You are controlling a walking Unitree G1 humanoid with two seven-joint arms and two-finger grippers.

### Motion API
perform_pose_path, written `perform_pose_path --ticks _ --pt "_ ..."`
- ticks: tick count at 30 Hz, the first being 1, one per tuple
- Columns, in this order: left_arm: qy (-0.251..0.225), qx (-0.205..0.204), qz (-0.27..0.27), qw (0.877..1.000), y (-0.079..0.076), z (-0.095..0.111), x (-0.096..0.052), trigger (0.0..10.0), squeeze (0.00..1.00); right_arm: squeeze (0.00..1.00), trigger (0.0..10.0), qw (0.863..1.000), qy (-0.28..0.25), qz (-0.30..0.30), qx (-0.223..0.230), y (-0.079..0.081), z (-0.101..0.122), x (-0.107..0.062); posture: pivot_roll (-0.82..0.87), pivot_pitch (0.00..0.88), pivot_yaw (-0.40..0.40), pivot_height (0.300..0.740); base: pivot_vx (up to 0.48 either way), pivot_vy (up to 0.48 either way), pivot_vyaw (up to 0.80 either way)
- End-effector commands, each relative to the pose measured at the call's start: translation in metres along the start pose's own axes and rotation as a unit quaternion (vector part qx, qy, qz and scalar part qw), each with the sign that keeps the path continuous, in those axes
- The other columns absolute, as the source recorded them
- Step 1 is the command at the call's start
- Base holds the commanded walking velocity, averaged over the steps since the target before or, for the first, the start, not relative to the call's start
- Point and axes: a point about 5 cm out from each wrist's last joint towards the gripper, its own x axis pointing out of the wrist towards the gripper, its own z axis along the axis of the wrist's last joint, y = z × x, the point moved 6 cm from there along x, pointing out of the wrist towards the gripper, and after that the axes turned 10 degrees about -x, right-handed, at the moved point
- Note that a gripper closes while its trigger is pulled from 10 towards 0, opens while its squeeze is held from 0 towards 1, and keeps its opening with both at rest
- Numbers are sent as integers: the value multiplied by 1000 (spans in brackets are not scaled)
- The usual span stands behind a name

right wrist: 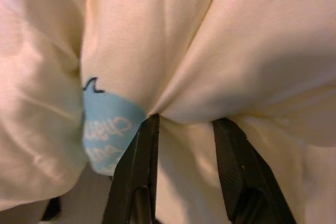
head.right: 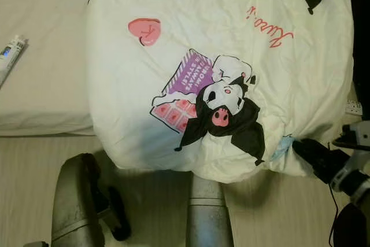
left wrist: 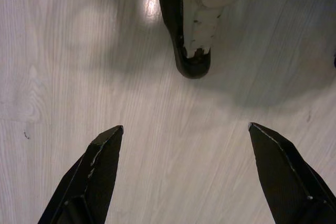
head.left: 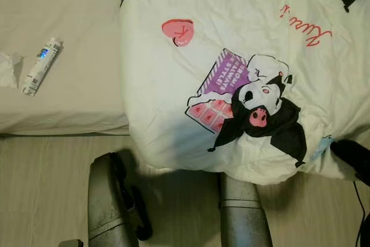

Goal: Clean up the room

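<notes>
A white blanket (head.left: pixel 243 56) printed with a black-and-white cartoon figure and pink hearts lies on the bed, its front edge hanging over the side. My right gripper (right wrist: pixel 184 121) is shut on a fold of the blanket next to a light blue label (right wrist: pixel 107 129). From the head, its black fingers (head.right: pixel 306 150) meet the blanket's front right corner by that label (head.right: pixel 281 146). Low beside the bed, my left gripper (left wrist: pixel 186 129) hangs open over the pale wooden floor (left wrist: pixel 63 77), holding nothing.
A white tube (head.left: pixel 40 65) and a crumpled tissue (head.left: pixel 7 70) lie on the bare beige sheet (head.left: pixel 75 96) at the left. A white socket strip (head.right: pixel 352 107) and a black cable (head.right: pixel 332 218) are at the right. My own foot (left wrist: pixel 191 35) stands on the floor.
</notes>
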Motion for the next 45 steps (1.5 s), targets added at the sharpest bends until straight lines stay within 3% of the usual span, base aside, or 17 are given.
perform_pose_path --ticks 1,9,10,12,13,22,23,24,25,26,34,37,45 --pt "38 -17 20 999 10 -26 -12 10000 0 1000 10000 1000 4 2 26 0 -8 -13 -216 457 38 535 0 0 0" --pt "39 -17 19 999 9 -25 -10 10000 0 1000 10000 997 3 -76 35 -21 -13 -20 -223 452 41 535 0 0 0" --pt "38 -17 18 999 9 -24 -10 10000 0 573 10000 995 13 -97 32 -27 -15 -18 -223 452 41 535 0 0 0" --pt "38 -17 18 999 9 -24 -10 10000 0 573 10000 993 19 -110 31 -30 -16 -16 -223 452 41 535 0 0 0" --pt "37 -17 18 999 9 -24 -10 10000 0 0 10000 992 21 -121 32 -33 -16 -14 -216 451 46 535 0 0 0" --pt "39 -16 21 999 13 -27 -14 10000 0 0 10000 992 -32 -117 27 -24 4 16 -197 465 56 535 0 0 0" --pt "39 -16 21 999 13 -28 -15 10000 0 0 5098 992 -37 -118 24 -24 6 19 -196 465 56 535 0 0 0" --pt "39 -16 21 999 13 -28 -15 10000 0 0 5098 992 -37 -118 24 -24 6 19 -196 465 56 535 0 0 0" --pt "39 -16 22 999 14 -28 -15 10000 0 0 4392 992 -40 -120 21 -24 7 21 -193 466 56 535 0 0 0" --pt "40 -16 22 999 14 -28 -16 10000 0 0 0 991 -44 -122 22 -24 8 23 -191 467 56 535 0 0 0" --pt "36 -16 25 999 17 -26 -16 10000 0 0 0 988 -23 -151 9 -33 6 24 -192 469 54 535 0 0 0" --pt "39 -15 24 999 15 -26 -14 10000 0 0 0 976 14 -214 -23 -55 4 15 -202 461 53 535 0 0 0" --pt "34 -16 18 999 7 -21 -7 10000 0 0 0 966 9 -254 -42 -72 23 11 -215 444 45 535 0 0 0"
